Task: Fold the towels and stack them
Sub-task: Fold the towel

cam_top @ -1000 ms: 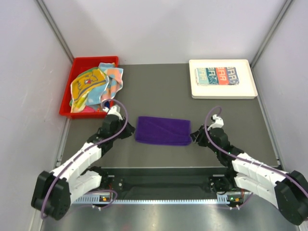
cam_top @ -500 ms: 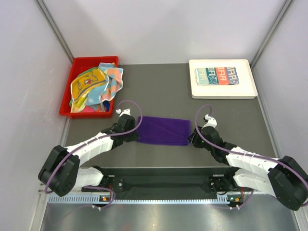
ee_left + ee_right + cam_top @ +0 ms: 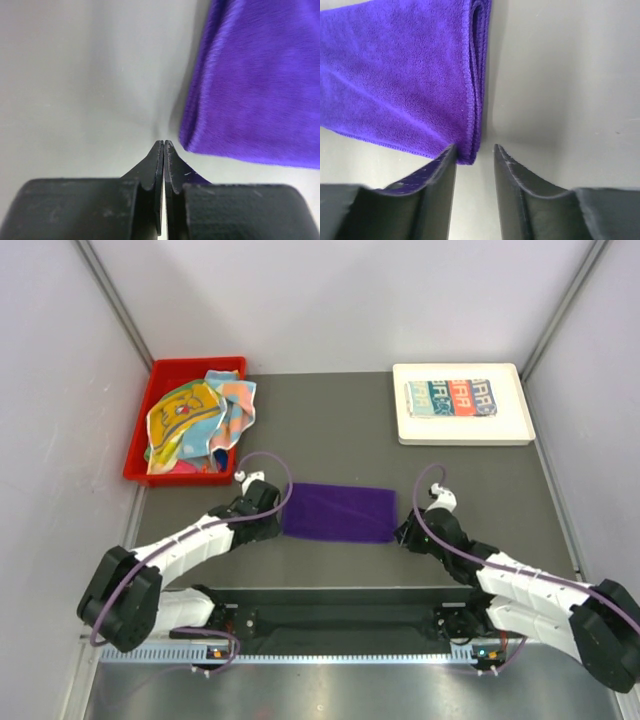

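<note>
- You have a deep purple towel lying flat at the middle of the dark surface. It is folded into a long rectangle with its long sides running left to right, and its right end shows stacked layers with a stitched hem.
- Your lettered towel, in teal, orange and white, lies folded into a neat strip inside the white tray at the far right.
- A pale yellow printed towel sits crumpled in the red bin at the far left.
- A peach-and-blue towel lies rumpled beside it, spilling over the bin's right rim.
</note>
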`<state>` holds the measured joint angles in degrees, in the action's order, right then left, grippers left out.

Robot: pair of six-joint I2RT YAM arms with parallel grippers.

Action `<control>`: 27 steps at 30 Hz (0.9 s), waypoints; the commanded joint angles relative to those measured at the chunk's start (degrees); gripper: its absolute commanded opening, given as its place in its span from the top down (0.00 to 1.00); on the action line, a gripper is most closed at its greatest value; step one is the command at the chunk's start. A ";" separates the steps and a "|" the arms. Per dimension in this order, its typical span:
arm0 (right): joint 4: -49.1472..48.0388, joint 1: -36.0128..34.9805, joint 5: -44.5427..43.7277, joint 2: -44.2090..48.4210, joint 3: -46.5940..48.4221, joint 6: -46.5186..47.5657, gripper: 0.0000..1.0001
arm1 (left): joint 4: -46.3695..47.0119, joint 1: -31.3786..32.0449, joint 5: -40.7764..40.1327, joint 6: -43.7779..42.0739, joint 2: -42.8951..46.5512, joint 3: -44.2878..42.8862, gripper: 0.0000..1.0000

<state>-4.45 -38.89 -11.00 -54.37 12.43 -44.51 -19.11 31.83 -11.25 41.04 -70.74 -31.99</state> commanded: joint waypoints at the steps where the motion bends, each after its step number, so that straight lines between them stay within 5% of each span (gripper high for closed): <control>1: 4.27 -0.66 -3.05 3.91 4.00 2.06 0.59 | -4.61 0.07 -1.15 -1.75 4.63 -6.93 0.97; 6: 8.93 0.83 -5.52 3.75 10.06 5.74 0.54 | -7.43 1.56 2.10 -2.45 4.83 -12.56 0.95; 21: -0.29 7.43 -1.30 -25.34 24.13 10.59 0.57 | 4.52 9.39 1.94 0.80 -10.03 -10.56 0.99; 27: -1.18 8.31 -0.86 -27.45 24.84 10.85 0.73 | 3.47 9.39 -0.79 2.20 -11.52 -7.04 1.00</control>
<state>-2.33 -31.46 -12.21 -80.93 34.28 -34.54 -17.41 41.04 -9.47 41.98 -82.02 -40.29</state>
